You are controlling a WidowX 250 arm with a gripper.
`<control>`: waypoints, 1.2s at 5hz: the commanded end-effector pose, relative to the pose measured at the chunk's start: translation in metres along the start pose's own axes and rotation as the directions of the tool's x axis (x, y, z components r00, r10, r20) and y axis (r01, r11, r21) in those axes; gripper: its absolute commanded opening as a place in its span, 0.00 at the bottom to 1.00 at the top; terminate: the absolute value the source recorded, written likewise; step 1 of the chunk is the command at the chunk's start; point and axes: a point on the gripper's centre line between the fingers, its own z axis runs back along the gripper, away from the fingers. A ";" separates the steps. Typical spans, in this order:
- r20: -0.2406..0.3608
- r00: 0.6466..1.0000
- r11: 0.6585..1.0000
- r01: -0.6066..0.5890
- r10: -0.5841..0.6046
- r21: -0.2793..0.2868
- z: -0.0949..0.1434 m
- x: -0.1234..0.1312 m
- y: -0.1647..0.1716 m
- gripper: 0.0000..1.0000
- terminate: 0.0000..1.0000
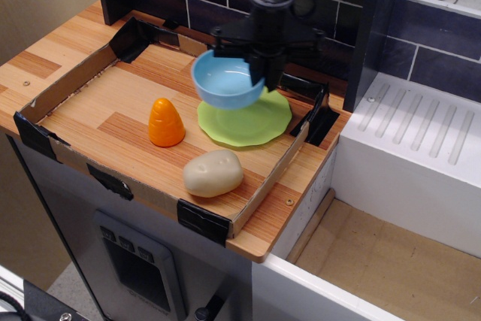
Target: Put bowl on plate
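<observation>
The gripper (263, 73) hangs over the back right part of the tray (52, 144), closed on the right rim of the bowl (225, 84). One dark finger sits inside the bowl at its right edge; the other is behind the rim, partly hidden, so exact contact is hard to see, but the bowl looks pinched btwn them. Bowl is light blue, roughly level w/ a slight tilt, opening up, and sits just below and to the left of the gripper in the view.

The plate (252, 122), lime green w/ a wavy rim, lies flat on the wooden surface (98, 122) directly under the gripper. Bowl overlaps the plate's back left edge in the view; it appears to be lifted clear of the plate, though the angle makes the gap hard to judge.

An orange cone-shaped toy (165, 122) stands upright well to the left of the gripper and nearer the camera, apart from the plate. A pale potato-like toy (213, 173) lies near the tray's front wall, below the gripper in the view and just clear of the plate's front edge. Tray has low cardboard walls w/ black tape at the corners.
</observation>
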 end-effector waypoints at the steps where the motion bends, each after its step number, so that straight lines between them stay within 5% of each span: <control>1: 0.065 0.998 1.000 -0.017 0.018 -0.021 -0.003 0.001 -0.009 0.00 0.00; 3: 0.058 0.998 1.000 -0.019 0.019 -0.001 -0.018 -0.004 -0.006 0.00 0.00; 4: 0.071 0.997 0.999 -0.024 0.026 -0.026 -0.007 -0.003 -0.007 1.00 0.00; 6: 0.059 0.998 0.998 -0.035 0.038 -0.054 0.007 0.002 -0.012 1.00 0.00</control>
